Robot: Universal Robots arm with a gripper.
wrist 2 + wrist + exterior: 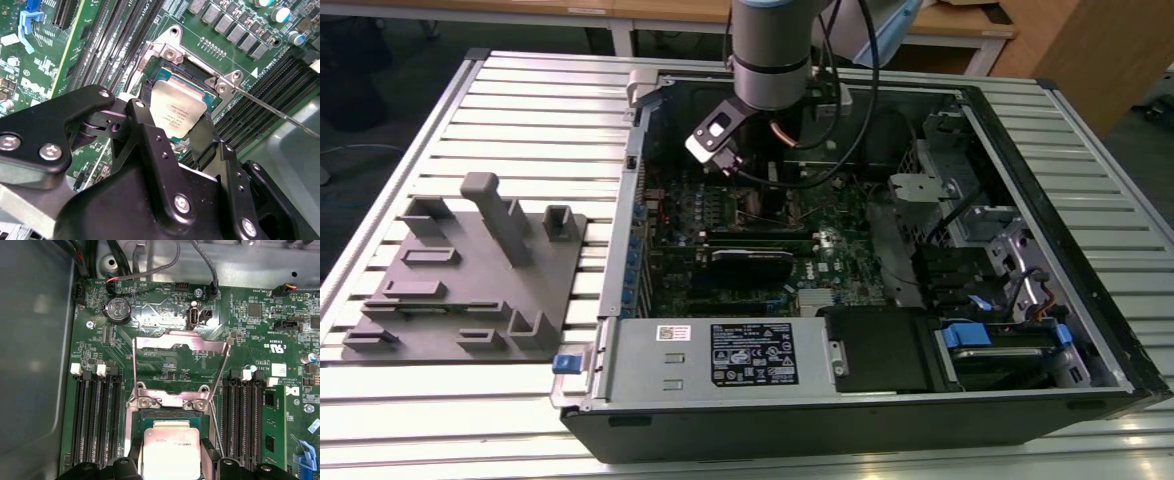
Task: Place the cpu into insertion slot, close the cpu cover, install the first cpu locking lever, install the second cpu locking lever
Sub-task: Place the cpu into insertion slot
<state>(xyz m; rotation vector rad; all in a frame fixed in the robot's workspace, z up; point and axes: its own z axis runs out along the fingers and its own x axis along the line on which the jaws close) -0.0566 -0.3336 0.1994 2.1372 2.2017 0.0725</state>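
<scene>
The cpu (177, 112), a small square chip with a dull silver top, sits between my black fingers (202, 137). My gripper (175, 115) is shut on its two opposite edges. The chip is directly over the insertion slot (167, 75), whose green and silvery rim shows around it; I cannot tell whether it touches. In the first wrist view the cpu (171, 450) lies just before the cpu cover (180, 342), a silvery frame swung up and open on its hinge. Thin wire locking levers (216, 412) stand raised beside the cover.
The arm (771, 60) reaches down into an open computer case (854, 420) on a slatted table. Black memory slots (95, 415) flank the socket on both sides. Cables (847, 150) hang near the wrist. A grey fixture plate (467, 270) lies at the exterior view's left.
</scene>
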